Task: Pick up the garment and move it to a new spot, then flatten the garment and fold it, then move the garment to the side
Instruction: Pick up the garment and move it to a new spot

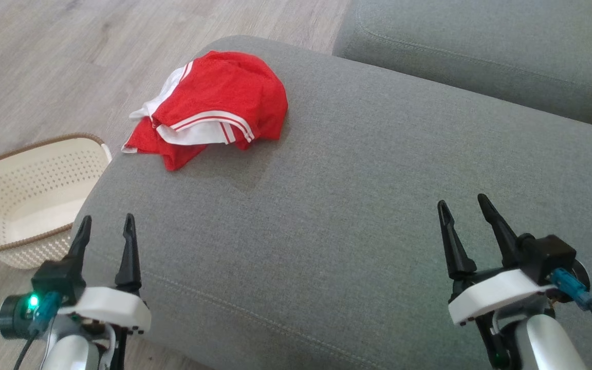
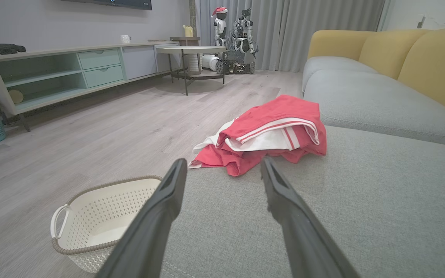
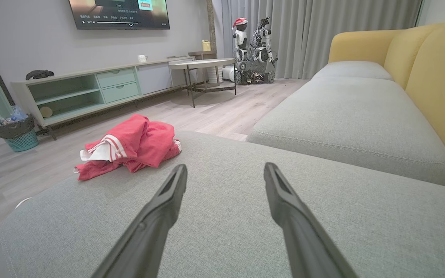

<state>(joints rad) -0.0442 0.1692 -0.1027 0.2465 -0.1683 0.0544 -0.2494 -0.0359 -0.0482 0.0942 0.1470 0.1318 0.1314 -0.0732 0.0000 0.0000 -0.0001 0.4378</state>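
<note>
**Head view.** Red garment (image 1: 214, 103), white-striped trim, lies crumpled in a heap on the grey seat cushion (image 1: 327, 216). It is ahead of the left gripper (image 1: 108, 217) and a little to its right, well apart, and far ahead-left of the right gripper (image 1: 462, 200). Both grippers have their jaws spread with nothing between them, over the cushion's near edge. Cream basket (image 1: 18, 200) stands on the wood floor (image 1: 44, 61), just left of the left gripper.

**Left wrist view.** Left gripper (image 2: 223, 159) is wide apart and carries nothing. The red garment (image 2: 272, 123) is almost straight ahead, beyond the fingertips, with one hem overhanging the cushion edge. The cream basket (image 2: 102, 216) sits low to the left of the fingers.

**Right wrist view.** Right gripper (image 3: 225, 165) is parted and empty. The red garment (image 3: 137, 141) is ahead and well to the left. A second grey cushion (image 3: 346, 112) is ahead-right, with the yellow backrest (image 3: 439, 88) to the right.

**Step in hand (judged).** This is the first step, the pick-up, and the garment is not yet touched.

**Next move (judged).**
- The left arm, being nearer, reaches forward and lowers onto a raised fold.
- It closes on cloth rather than upholstery.
- It then carries the heap toward the bare middle of the cushion, where there is room to flatten it.
</note>
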